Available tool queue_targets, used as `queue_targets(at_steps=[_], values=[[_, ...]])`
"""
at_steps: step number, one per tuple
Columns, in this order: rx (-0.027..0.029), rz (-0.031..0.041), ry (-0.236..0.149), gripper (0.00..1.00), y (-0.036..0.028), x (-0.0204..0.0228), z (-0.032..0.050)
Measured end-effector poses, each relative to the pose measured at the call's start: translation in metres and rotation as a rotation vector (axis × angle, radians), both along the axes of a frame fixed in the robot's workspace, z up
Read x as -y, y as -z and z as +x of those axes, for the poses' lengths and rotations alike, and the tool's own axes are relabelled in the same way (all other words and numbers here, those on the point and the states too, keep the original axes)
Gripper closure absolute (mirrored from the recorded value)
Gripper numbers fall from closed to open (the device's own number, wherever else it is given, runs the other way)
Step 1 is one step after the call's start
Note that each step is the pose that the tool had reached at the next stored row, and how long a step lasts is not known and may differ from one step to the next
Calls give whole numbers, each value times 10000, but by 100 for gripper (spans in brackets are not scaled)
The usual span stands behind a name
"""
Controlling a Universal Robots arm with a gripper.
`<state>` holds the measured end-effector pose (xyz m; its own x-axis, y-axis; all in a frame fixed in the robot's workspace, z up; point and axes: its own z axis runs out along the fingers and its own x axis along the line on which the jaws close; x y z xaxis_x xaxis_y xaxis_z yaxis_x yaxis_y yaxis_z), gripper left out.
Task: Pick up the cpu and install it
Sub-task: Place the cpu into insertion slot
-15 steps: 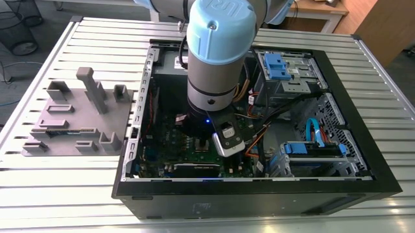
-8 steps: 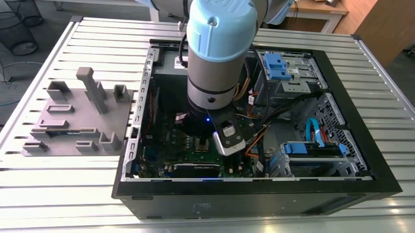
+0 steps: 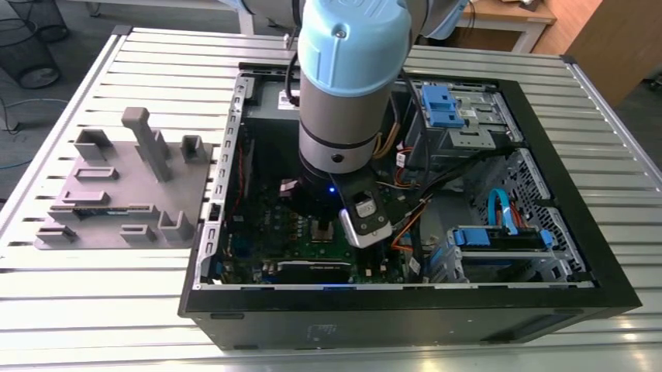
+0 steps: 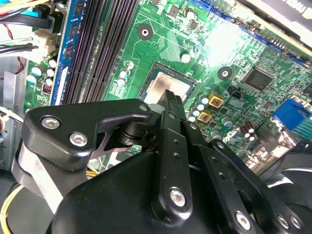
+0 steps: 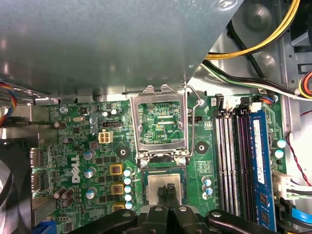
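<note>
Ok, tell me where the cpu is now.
In both wrist views the cpu lies in the socket on the green board, under the claw, beside the memory slots.

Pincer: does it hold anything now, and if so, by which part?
It cannot be told. The pincer is right over the middle of the cpu, which lies flat in its socket; the contact is hidden.

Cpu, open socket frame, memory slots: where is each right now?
cpu [image 5: 157, 184], first wrist view, bare silvery top.
socket frame [image 5: 134, 124], first wrist view, metal side bar.
memory slots [image 5: 242, 165], first wrist view, several dark slots.
</note>
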<state>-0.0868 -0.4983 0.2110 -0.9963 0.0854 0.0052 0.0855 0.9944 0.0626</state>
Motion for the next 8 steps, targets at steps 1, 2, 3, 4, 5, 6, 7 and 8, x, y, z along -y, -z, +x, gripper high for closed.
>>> queue_targets(at_steps=[1, 2, 3, 4, 5, 6, 7, 8], values=[[0, 1, 0, 89, -4, 0, 0], [1, 1, -1, 89, -5, 0, 0], [1, 3, 0, 89, -5, 0, 0], [1, 3, 0, 89, -5, 0, 0], [0, 0, 0, 89, -9, 0, 0], [0, 0, 0, 89, -12, 0, 0], [0, 1, 0, 89, -12, 0, 0], [0, 0, 0, 89, -12, 0, 0]])
